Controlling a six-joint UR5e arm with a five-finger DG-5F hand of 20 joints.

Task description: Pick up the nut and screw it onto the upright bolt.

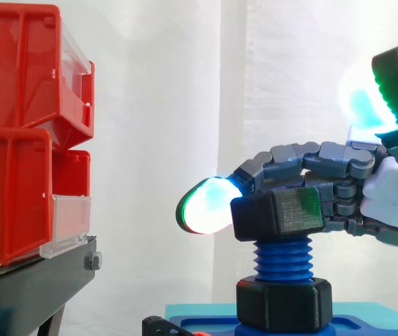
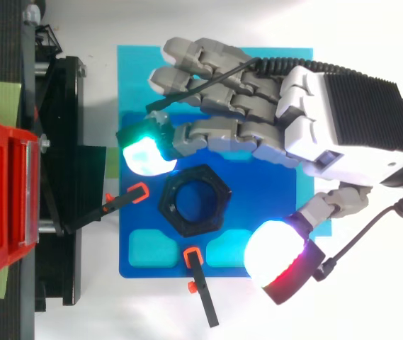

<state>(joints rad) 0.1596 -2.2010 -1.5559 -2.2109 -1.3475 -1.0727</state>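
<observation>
A black hexagonal nut (image 1: 279,210) (image 2: 194,200) sits on top of the upright blue threaded bolt (image 1: 282,259), with several turns of thread bare below it. A second black nut (image 1: 285,302) sits at the bolt's foot on the blue base plate (image 2: 137,262). My hand (image 2: 328,127) reaches in from the right at the top nut's height. One straight finger lies along the nut's far side, its glowing fingertip (image 2: 148,154) just past the nut's corner. The thumb's pad (image 2: 275,255) stands clear of the nut on the other side. Nothing is clamped between them.
Red bins (image 1: 17,140) are stacked on a black stand (image 1: 31,280) at the left. Two black clamps with orange tips (image 2: 139,193) (image 2: 193,256) rest on the base plate beside the bolt. A teal sheet (image 2: 130,71) lies under the plate.
</observation>
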